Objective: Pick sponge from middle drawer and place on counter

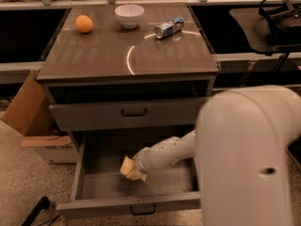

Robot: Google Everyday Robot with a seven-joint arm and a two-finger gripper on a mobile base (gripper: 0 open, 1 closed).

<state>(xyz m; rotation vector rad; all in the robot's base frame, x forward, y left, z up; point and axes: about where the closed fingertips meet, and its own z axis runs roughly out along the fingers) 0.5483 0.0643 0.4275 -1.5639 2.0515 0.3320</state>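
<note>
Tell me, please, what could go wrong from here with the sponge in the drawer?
The gripper is at the sponge low in the middle drawer, beneath the closed drawer front; a straight lift might strike that front. The sponge is hidden from view, and it could slip during the lift. The orange, bowl and can line the back of the counter; placing there could knock them.

White gripper [136, 167] in grey middle drawer [106, 188]; pale yellow gripper fingers; brown-grey counter [94, 55].
</note>
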